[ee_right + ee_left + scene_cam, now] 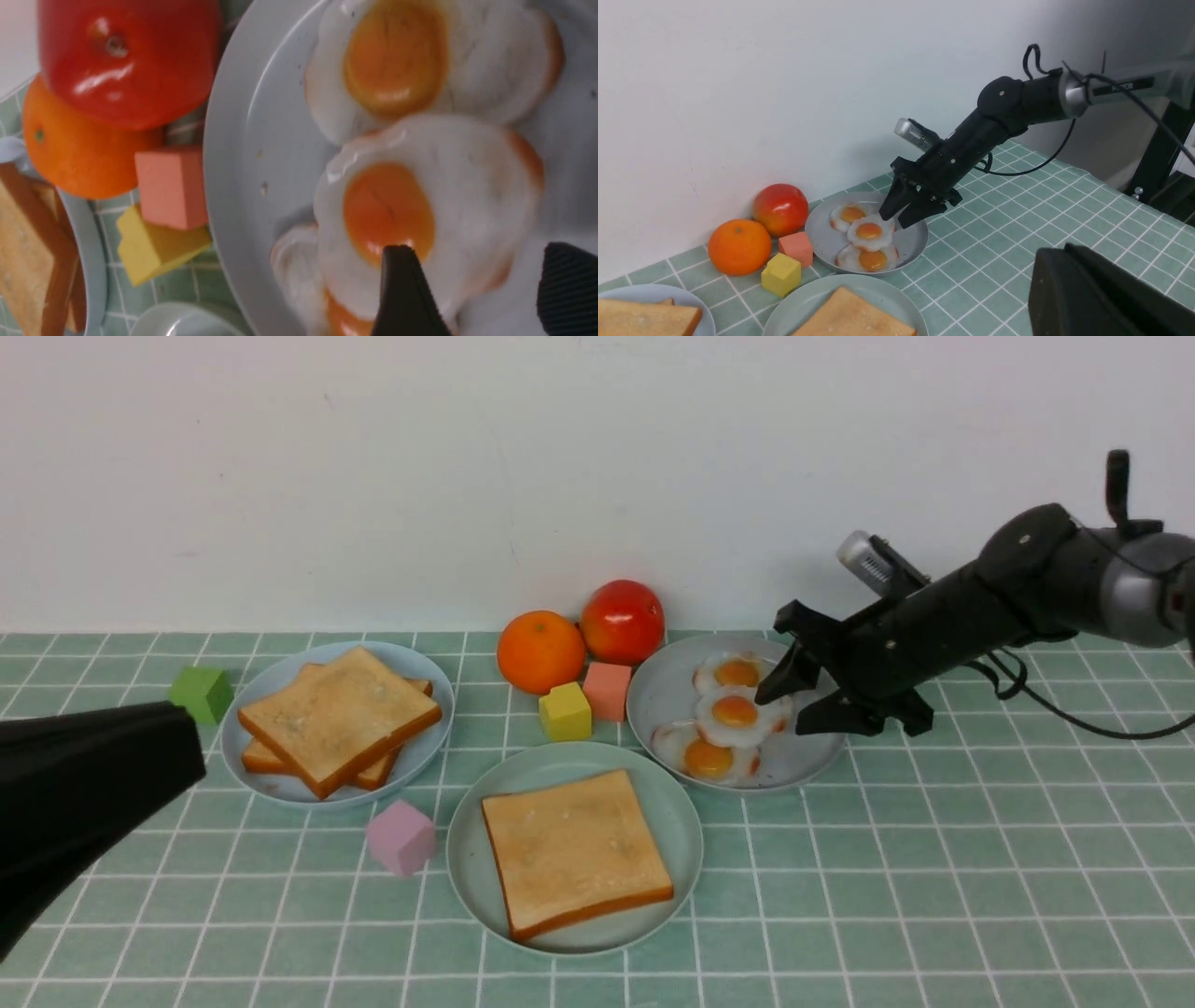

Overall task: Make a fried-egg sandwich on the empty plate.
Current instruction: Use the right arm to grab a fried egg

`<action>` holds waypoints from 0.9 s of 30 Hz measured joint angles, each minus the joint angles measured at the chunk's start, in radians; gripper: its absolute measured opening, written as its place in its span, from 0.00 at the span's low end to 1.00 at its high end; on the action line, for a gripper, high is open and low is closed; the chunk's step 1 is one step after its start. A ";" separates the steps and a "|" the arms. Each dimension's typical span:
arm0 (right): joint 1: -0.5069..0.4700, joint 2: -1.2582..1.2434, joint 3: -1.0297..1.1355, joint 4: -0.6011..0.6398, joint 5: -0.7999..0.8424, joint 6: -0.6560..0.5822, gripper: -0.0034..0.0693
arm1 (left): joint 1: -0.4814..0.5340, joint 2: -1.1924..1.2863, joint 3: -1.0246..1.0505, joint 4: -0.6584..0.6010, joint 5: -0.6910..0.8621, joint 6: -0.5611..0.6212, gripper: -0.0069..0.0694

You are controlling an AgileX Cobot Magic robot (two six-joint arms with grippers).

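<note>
My right gripper [782, 712] hangs with its jaws spread at the rim of the middle fried egg [736, 714] on the grey-blue plate [653, 705]. That egg overlaps the one nearest me, so only part of that one shows. My left gripper [89, 784] is a black bulk cut off by the frame edge, but it is shut. One toast slice [574, 851] lies on the mint-green plate [464, 845] and two more are stacked on the pale blue plate [429, 677]; the lettering [1122, 87] on my right arm is too blurred to read

White wall [373, 476] — green checked tablecloth [934, 896]
</note>
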 joint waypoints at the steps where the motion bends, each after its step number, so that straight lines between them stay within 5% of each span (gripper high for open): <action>1: 0.000 0.009 -0.009 0.003 0.000 0.000 0.59 | 0.000 0.001 0.000 0.000 0.000 0.000 0.07; 21: -0.001 0.051 -0.023 0.082 -0.064 -0.024 0.59 | 0.000 0.001 0.000 -0.020 -0.002 0.000 0.07; 27: -0.002 0.061 -0.027 0.084 -0.066 -0.024 0.48 | 0.000 0.001 0.000 -0.027 -0.001 -0.001 0.07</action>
